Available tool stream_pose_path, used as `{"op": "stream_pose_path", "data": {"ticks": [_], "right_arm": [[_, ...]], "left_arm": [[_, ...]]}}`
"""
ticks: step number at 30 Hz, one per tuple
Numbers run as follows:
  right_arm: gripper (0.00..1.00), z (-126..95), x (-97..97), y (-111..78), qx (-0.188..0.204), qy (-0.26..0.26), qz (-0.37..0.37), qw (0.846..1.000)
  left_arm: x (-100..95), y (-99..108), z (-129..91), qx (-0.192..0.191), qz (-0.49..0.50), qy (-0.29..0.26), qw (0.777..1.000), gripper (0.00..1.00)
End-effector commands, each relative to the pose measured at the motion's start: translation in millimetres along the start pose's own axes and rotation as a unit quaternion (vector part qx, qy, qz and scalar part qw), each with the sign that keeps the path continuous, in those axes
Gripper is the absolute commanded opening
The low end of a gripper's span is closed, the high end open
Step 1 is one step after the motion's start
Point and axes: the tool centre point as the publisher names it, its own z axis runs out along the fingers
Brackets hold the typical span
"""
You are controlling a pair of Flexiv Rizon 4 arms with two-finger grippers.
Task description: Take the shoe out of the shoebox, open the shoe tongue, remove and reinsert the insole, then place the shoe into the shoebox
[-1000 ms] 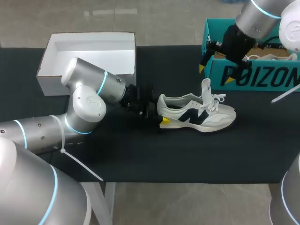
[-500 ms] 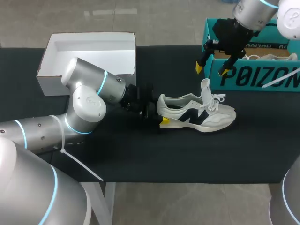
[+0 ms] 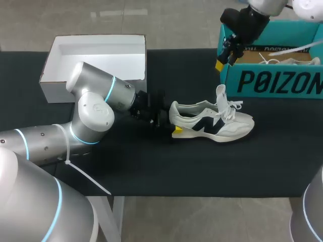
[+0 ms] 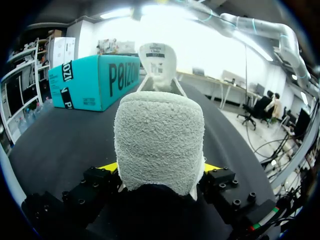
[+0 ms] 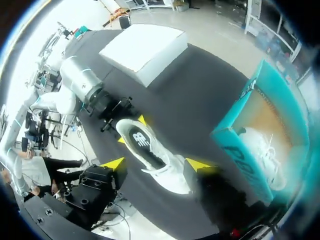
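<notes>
A white sneaker [image 3: 212, 123] with a dark side mark lies on its sole on the black table [image 3: 151, 166], tongue [image 3: 222, 96] standing up. My left gripper [image 3: 171, 126] is at its heel. In the left wrist view the fuzzy heel [image 4: 159, 140] sits between the two yellow tips, which press it from both sides, so the left gripper [image 4: 159, 170] is shut on the shoe. My right gripper [image 3: 224, 58] hangs in the air by the near left corner of the teal shoebox [image 3: 272, 80]. Its fingers [image 5: 112, 162] stand apart with nothing between them, high above the sneaker [image 5: 150, 155].
A second white shoe [image 3: 287, 60] lies inside the teal shoebox at the back right. An open white box [image 3: 96, 55] stands at the back left. My left arm [image 3: 96, 106] stretches across the left half of the table.
My right gripper has turned and lifted back toward the teal box's corner, its fingers closer together than before. The left arm and the sneaker have not moved.
</notes>
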Motion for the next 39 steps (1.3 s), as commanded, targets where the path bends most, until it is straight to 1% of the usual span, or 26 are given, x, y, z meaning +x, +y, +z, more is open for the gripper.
{"op": "stream_pose_path", "data": {"ticks": [1, 2, 4, 5, 22, 23, 25, 26, 27, 28, 29, 30, 31, 32, 33, 34, 35, 36, 39], "right_arm": [[0.0, 1, -2.4, 12.9, 0.196, -0.148, -0.608, 0.754], [0.0, 3, -2.5, 13.8, 0.196, -0.153, -0.626, 0.739], [0.0, 4, -2.1, 14.7, 0.188, -0.165, -0.639, 0.728], [0.0, 5, -2.0, 15.1, 0.175, -0.164, -0.647, 0.724], [0.0, 5, -2.0, 15.1, 0.175, -0.164, -0.647, 0.724], [0.0, 10, 0.1, 12.5, 0.166, -0.166, -0.64, 0.732], [0.0, 22, 4.2, 8.6, 0.163, -0.176, -0.628, 0.74], [0.0, 29, 5.3, 7.1, 0.161, -0.169, -0.62, 0.749], [0.0, 34, 5.7, 5.3, 0.152, -0.168, -0.605, 0.763], [0.0, 39, 6.8, 4.5, 0.15, -0.163, -0.6, 0.768], [0.0, 44, 7.8, 3.5, 0.159, -0.157, -0.578, 0.785], [0.0, 46, 7.8, 1.9, 0.16, -0.159, -0.561, 0.797], [0.0, 47, 9.5, 2.3, 0.156, -0.162, -0.548, 0.806], [0.0, 47, 10.1, 1.5, 0.159, -0.168, -0.523, 0.82], [0.0, 47, 10.8, 1.9, 0.16, -0.173, -0.513, 0.825], [0.0, 48, 11.7, 2.0, 0.159, -0.181, -0.485, 0.84], [0.0, 48, 12.1, 2.3, 0.165, -0.183, -0.477, 0.844], [0.0, 48, 12.9, 3.2, 0.169, -0.188, -0.459, 0.852], [0.0, 47, 14.7, 6.8, 0.16, -0.192, -0.424, 0.87]], "left_arm": [[0.7, 0, -1, -0.001, 0.0, 0.0, 1.0, 0.0], [0.7, 0, -1, -0.001, 0.0, 0.0, 1.0, 0.0], [0.7, 0, -1, -0.001, 0.0, 0.0, 1.0, 0.0], [0.7, 0, -1, -0.001, 0.0, 0.0, 1.0, 0.0], [0.7, 0, -1, -0.001, 0.0, 0.0, 1.0, 0.0], [0.7, 0, -1, -0.001, 0.0, 0.0, 1.0, 0.0], [0.7, 0, -1, -0.001, 0.0, 0.0, 1.0, 0.0], [0.7, 0, -1, -0.001, 0.0, 0.0, 1.0, 0.0], [0.7, 0, -1, -0.001, 0.0, 0.0, 1.0, 0.0], [0.7, 0, -1, -0.001, 0.0, 0.0, 1.0, 0.0], [0.7, 0, -1, -0.001, 0.0, 0.0, 1.0, 0.0], [0.7, 0, -1, -0.001, 0.0, 0.0, 1.0, 0.0], [0.7, 0, -1, -0.001, 0.0, 0.0, 1.0, 0.0], [0.7, 0, -1, -0.001, 0.0, 0.0, 1.0, 0.0], [0.7, 0, -1, -0.001, 0.0, 0.0, 1.0, 0.0], [0.7, 0, -1, -0.001, 0.0, 0.0, 1.0, 0.0], [0.7, 0, -1, -0.001, 0.0, 0.0, 1.0, 0.0], [0.7, 0, -1, -0.001, 0.0, 0.0, 1.0, 0.0], [0.7, 0, -1, -0.001, 0.0, 0.0, 1.0, 0.0]]}}
